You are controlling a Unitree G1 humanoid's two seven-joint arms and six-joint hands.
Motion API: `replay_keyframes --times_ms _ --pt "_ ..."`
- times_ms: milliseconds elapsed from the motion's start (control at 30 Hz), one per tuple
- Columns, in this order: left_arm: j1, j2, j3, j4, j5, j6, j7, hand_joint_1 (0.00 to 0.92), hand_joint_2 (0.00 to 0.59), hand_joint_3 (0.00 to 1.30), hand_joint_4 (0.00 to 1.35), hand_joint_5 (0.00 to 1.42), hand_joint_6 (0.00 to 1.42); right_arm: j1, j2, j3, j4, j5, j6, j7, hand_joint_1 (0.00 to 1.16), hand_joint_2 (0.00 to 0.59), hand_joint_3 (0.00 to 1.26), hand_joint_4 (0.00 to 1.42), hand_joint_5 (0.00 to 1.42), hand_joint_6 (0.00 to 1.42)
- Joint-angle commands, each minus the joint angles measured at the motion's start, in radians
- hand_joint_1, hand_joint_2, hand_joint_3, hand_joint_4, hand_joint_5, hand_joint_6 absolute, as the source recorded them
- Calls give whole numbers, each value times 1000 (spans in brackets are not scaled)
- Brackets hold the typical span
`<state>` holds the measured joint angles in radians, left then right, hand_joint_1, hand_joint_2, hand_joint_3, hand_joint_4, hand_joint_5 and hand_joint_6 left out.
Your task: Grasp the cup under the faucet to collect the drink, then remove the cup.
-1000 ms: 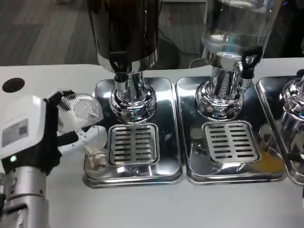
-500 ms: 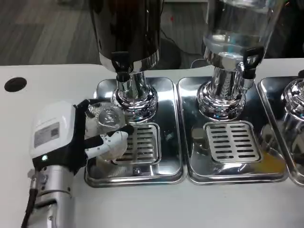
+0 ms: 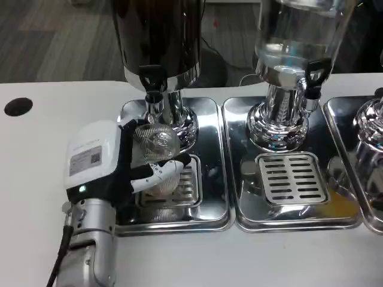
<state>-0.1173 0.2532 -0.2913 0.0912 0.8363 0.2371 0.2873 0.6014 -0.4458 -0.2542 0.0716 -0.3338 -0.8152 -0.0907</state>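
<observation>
- Head view: left robot hand holding clear plastic cup, fingers wrapped around its wall.
- Cup upright over slotted drip grate of left steel tray, just below black faucet of dark dispenser.
- Tray resting on white surface.

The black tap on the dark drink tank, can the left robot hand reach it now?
Probably not to press it: the left robot hand is busy holding the cup just below that tap. Nothing stands between them, though.
</observation>
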Motion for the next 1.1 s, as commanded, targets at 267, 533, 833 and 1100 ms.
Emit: replay_keyframes --times_ms 267,533,833,1100 --pt "-7 1 -15 45 -4 -2 1 325 106 483 532 702 815 -18 -4 -5 15 15 -8 15 362 586 221 64 37 0" --pt "-3 10 -8 43 -12 0 -12 156 48 392 501 668 786 -29 2 1 20 11 -9 21 368 586 222 64 40 0" --pt "3 11 -3 36 -18 -8 -12 11 8 251 258 506 699 -38 2 5 28 8 -8 23 373 586 222 64 47 0" --pt "43 25 18 -25 -44 -41 4 0 1 171 87 398 666 -43 1 5 38 11 -9 24 376 586 222 65 48 0"
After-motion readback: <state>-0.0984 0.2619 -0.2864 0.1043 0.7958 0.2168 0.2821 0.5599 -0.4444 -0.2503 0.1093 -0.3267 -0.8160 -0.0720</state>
